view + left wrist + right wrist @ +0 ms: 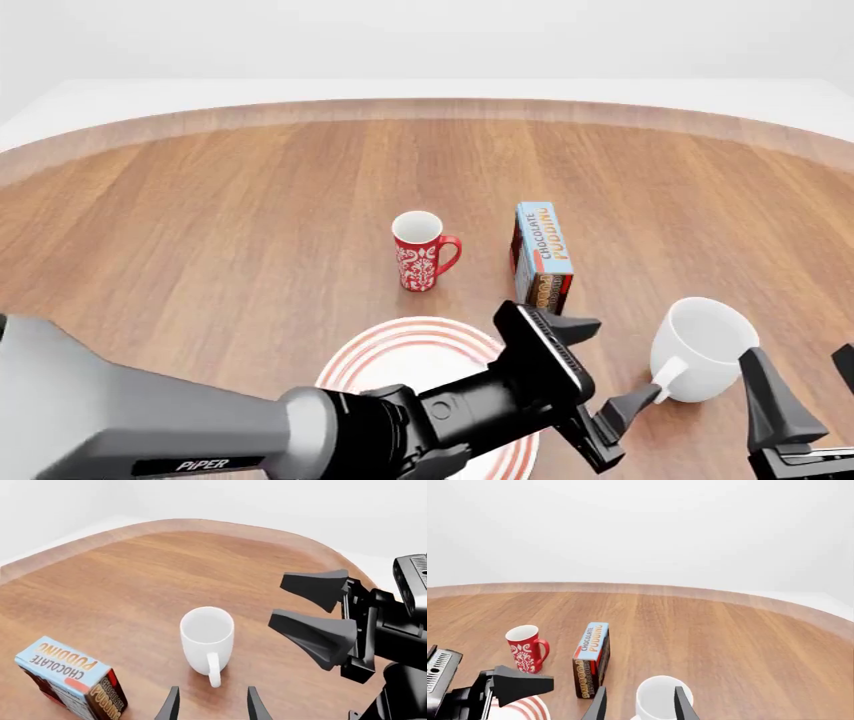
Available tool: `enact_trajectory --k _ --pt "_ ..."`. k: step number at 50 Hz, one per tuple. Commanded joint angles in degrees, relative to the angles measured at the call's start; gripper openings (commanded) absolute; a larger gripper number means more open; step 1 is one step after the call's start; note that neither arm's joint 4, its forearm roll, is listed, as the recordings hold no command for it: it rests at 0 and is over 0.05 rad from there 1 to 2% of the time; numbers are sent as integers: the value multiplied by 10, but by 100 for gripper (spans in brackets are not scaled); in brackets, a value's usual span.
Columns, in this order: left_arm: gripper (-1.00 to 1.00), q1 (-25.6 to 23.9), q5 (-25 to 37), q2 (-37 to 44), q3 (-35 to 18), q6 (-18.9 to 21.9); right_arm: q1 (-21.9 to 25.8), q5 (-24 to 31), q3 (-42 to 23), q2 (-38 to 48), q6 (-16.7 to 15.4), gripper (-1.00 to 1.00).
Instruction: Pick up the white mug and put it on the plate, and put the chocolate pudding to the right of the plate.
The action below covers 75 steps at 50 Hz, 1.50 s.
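Black left gripper has jaws apart, nothing between them, just beside the white mug on its handle side, fingers aimed at the handle. Left arm reaches low across the plate, hiding much of it. Right gripper also spread, empty, hanging near the mug's front side; mug rim shows between its fingertips in the wrist view. Mug stands upright on the wooden table, off the plate, to its right. Chocolate pudding stands on edge just behind the mug, toward the plate. Red mug upright behind the plate.
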Motion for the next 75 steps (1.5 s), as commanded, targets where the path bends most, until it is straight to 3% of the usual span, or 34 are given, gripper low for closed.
enact_trajectory --k 1,75 --pt "100 1 5 26 -21 -3 -1 1 -1 0 2 100" --pt "100 9 52 146 -153 -6 -2 -1 -5 2 11 100"
